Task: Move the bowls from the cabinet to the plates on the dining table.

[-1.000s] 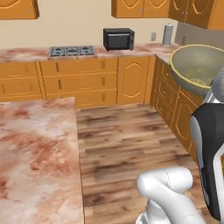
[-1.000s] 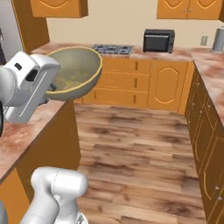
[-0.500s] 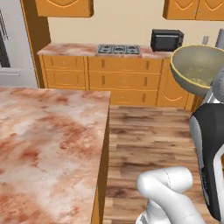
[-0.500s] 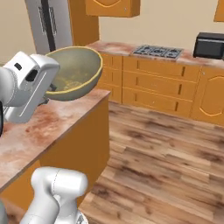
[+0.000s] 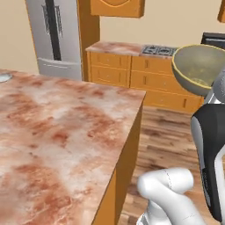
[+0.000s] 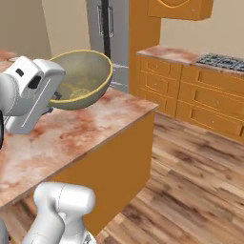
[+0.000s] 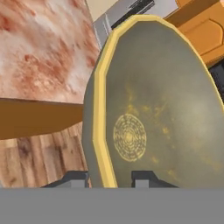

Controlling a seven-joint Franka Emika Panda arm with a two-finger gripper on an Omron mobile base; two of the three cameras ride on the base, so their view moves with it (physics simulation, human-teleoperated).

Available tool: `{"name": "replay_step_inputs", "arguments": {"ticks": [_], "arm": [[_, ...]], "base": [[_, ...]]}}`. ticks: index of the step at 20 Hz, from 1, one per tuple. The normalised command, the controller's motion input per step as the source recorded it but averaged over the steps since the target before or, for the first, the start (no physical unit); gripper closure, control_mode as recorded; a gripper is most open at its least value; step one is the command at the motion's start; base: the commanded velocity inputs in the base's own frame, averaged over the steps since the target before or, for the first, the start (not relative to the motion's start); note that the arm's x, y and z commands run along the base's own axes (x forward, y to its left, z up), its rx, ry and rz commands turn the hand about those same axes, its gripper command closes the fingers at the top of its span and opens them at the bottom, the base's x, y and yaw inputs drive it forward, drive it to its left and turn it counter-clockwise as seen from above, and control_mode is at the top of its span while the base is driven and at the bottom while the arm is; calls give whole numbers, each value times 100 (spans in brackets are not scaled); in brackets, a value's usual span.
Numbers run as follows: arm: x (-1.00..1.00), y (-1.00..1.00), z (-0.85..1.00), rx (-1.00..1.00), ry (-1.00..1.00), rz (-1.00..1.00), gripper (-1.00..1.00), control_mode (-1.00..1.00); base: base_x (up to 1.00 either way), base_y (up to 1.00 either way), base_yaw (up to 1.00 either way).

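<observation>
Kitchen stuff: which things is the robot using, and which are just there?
Using: olive-bronze round bowl pinched at its rim by the gripper; pink marbled stone dining table.
Just there: steel fridge, gas hob, orange wood drawers.

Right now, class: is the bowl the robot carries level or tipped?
Tipped: the bowl faces sideways, its yellow rim pinched between the fingers.

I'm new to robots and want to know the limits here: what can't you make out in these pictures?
- Bowl: its right side is behind the arm in the left base view.
- Gripper: in the hand view, its grey body hides where its tips pinch.
- Table: cut off by the left edge; the grey thing there can't be identified.
- Fridge: its top is cut off in the right base view.
</observation>
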Motion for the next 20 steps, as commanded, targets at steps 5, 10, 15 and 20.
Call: {"name": "replay_step_inputs", "arguments": {"ticks": [5, 10, 15, 20], "arm": [[0, 0, 0, 0, 0, 0, 100, 100], [0, 0, 0, 0, 0, 0, 100, 100], [0, 0, 0, 0, 0, 0, 100, 100], [0, 0, 0, 0, 0, 0, 100, 100]], "base": [[2, -22, 43], [7, -38, 38], [7, -40, 37], [8, -46, 35]]}}
